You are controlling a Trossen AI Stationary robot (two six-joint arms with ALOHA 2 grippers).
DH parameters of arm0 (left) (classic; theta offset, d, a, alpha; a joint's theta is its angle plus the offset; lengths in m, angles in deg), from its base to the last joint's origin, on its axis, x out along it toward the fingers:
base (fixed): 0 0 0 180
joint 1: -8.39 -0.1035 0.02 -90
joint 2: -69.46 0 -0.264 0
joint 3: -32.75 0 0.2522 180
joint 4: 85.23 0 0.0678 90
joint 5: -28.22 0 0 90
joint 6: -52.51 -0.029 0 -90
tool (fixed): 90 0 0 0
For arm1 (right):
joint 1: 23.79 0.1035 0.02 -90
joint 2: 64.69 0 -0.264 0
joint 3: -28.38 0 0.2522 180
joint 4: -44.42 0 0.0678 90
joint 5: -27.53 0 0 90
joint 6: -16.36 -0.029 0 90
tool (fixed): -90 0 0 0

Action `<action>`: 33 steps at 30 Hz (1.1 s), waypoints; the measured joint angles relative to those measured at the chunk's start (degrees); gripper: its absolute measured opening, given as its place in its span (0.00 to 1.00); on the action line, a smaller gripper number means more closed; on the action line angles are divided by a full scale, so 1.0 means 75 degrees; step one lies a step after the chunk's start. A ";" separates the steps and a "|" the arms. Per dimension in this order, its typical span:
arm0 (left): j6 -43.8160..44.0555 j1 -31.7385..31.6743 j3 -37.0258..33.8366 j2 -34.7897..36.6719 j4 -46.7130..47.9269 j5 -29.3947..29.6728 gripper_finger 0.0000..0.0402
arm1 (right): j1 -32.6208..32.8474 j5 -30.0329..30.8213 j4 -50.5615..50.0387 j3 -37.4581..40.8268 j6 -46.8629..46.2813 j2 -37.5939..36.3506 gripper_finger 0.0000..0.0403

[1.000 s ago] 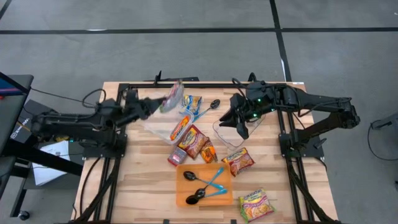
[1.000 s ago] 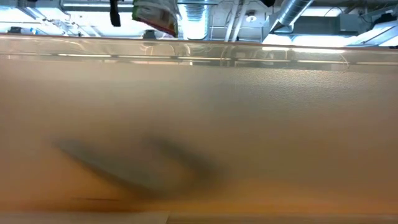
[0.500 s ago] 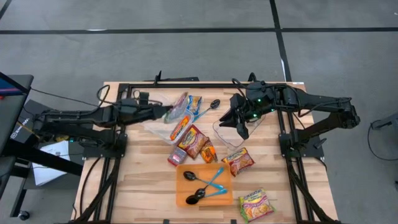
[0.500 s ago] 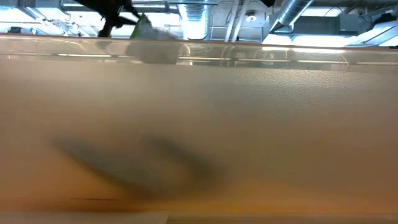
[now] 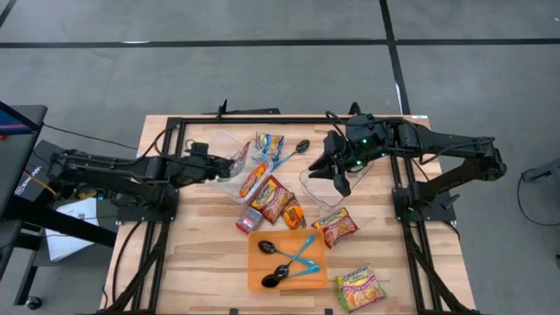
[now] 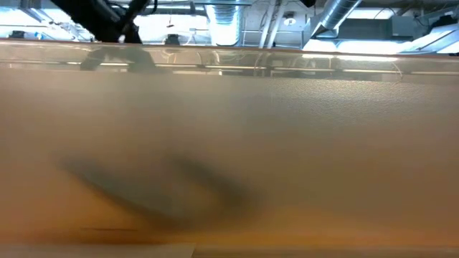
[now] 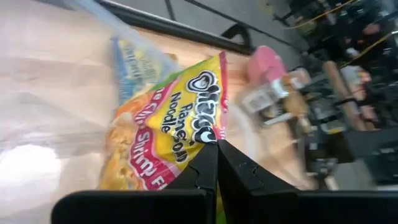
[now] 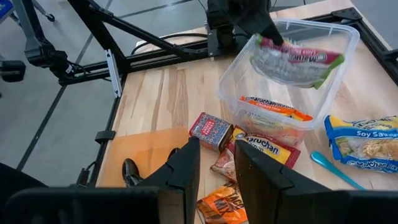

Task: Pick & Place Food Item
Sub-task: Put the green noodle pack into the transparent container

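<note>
A green-edged noodle packet [image 8: 297,64] was pinched tight by the left gripper [image 7: 216,144] and held just inside the clear plastic tub [image 8: 342,32], above the packet already lying there. The right gripper [image 8: 216,163] was parked over the table's right side, fingers spread a bit.

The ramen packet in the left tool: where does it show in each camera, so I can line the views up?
High view: ramen packet at the left tool, over the clear bin.
Low view: not in it; only the dark arm shows at the top.
Left wrist view: packet fills the middle, pinched at the tool.
Right wrist view: packet hangs inside the bin.
Shared landmark: the clear bin.
</note>
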 joint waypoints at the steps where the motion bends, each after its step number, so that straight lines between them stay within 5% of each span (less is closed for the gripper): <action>1: 0.0000 -0.0035 -0.0074 -0.0032 -0.0006 -0.0002 0.00 | 0.0000 -0.0003 -0.0003 0.0000 0.0000 0.0000 0.23; 10: -0.0072 -0.0245 -0.0996 0.0016 -0.1398 0.0053 0.00 | 0.0000 -0.0003 -0.0015 0.0000 -0.0003 0.0000 0.23; 20: -0.0042 -0.0245 -0.1484 -0.0081 -0.1570 -0.0328 0.00 | 0.0000 -0.0003 -0.0038 0.0000 -0.0002 0.0000 0.23; 33: -0.0449 -0.0245 -0.1465 -0.0048 -0.2232 -0.0478 0.06 | 0.0015 -0.0003 -0.0061 0.0000 -0.0003 0.0000 0.23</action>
